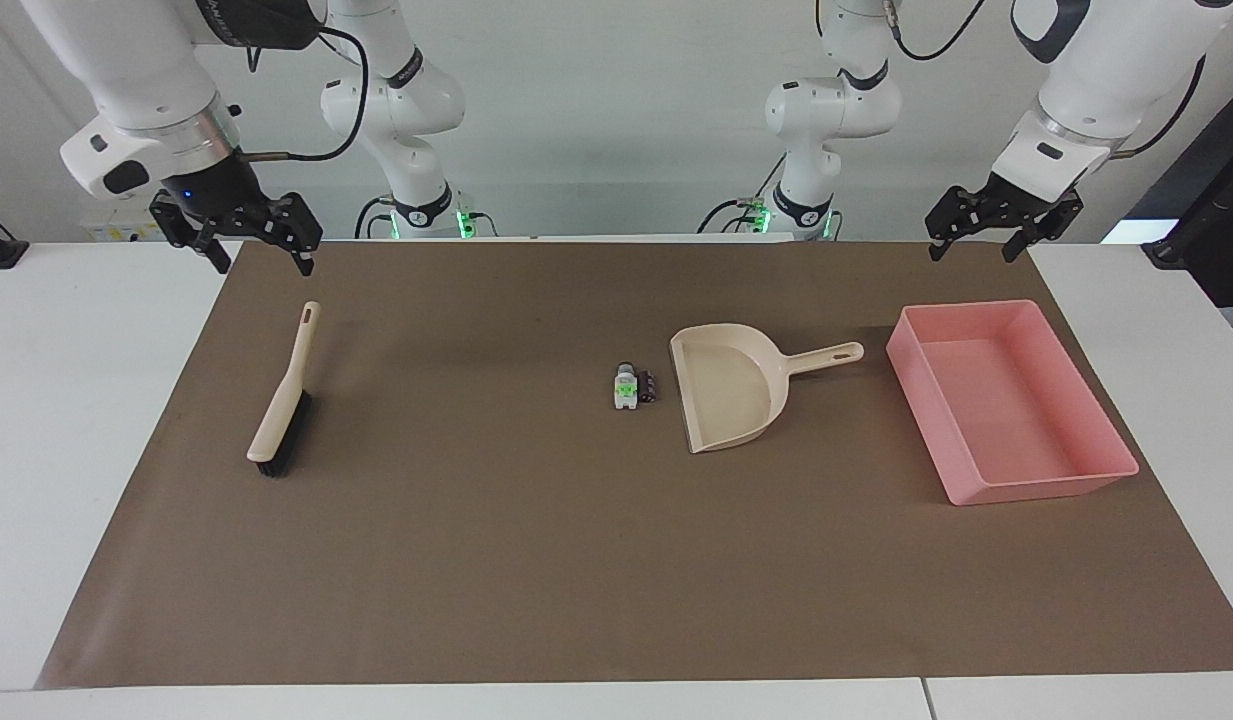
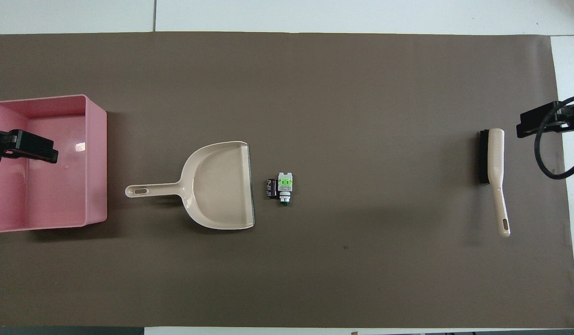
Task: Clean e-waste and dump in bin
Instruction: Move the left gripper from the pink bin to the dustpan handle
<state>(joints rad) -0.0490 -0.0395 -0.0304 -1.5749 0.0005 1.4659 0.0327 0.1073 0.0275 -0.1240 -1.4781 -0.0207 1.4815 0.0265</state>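
Scraps, the 2 tiny pieces of e-waste (image 1: 633, 386) touching each other on the table (image 1: 536, 560) just beside the dustpan (image 1: 728, 392) mouth, well apart from both grippers' spread, empty fingers, look light, rigid and too small to pinch, so the right gripper (image 1: 248, 243) should take the brush (image 1: 285, 396) by its handle and the left gripper (image 1: 991, 230) the dustpan's handle.

In the overhead view the pink bin (image 2: 96, 163) is cut by the picture's edge at the left arm's end of the desk, but all four walls show. The left hand (image 2: 23, 146) covers a part of its inside there, and only the tips of this hand are in the picture. The right hand (image 2: 550, 122) is also cut by the edge, with a black cable looping in front of it. In the facing view both arms are cut at the top. The two scraps of e-waste (image 1: 633, 386) are too small to tell their details. The brush (image 1: 282, 400) hides most of its bristles under its own back.
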